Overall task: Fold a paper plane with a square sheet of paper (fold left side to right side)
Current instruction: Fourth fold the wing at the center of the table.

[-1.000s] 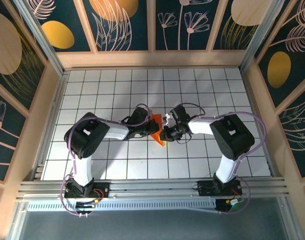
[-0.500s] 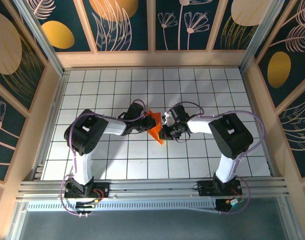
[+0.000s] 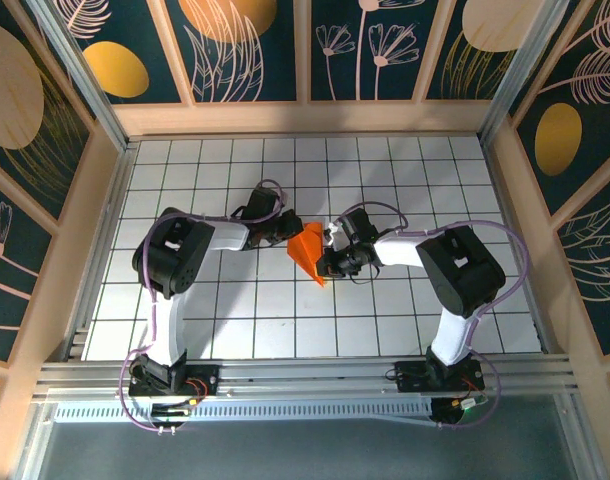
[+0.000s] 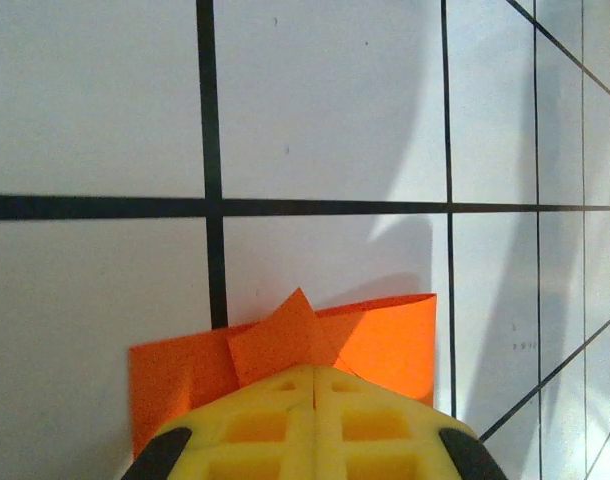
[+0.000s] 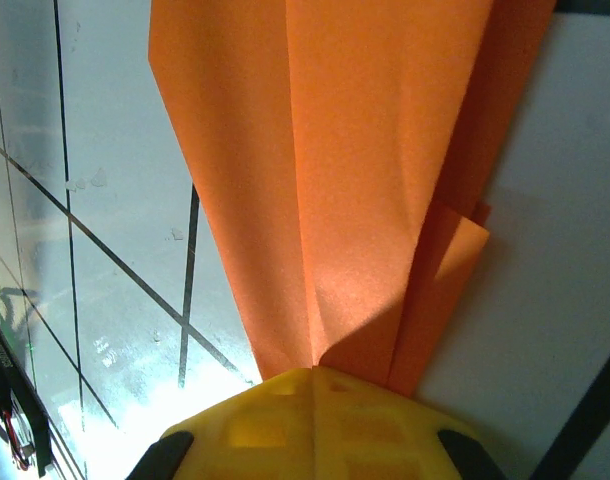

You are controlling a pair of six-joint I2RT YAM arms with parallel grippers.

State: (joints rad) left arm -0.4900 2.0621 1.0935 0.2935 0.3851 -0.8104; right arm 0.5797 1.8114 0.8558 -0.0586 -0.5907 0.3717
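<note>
1. The orange sheet of paper (image 3: 307, 250), folded into a pointed, layered wedge, lies flat near the middle of the gridded counter (image 3: 185, 180), between the two claws.
2. The left claw (image 3: 288, 233) is closed with its tips together over the wedge's wide end, gripping nothing.
3. The right claw (image 3: 330, 262) is closed on the paper, its tips meeting the wedge from the right.

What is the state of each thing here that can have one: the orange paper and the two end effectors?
orange paper: folded into a creased, layered wedge, lying flat on the table.
left end effector: shut, tips over the wide end of the paper.
right end effector: shut on the narrow end of the paper.
</note>
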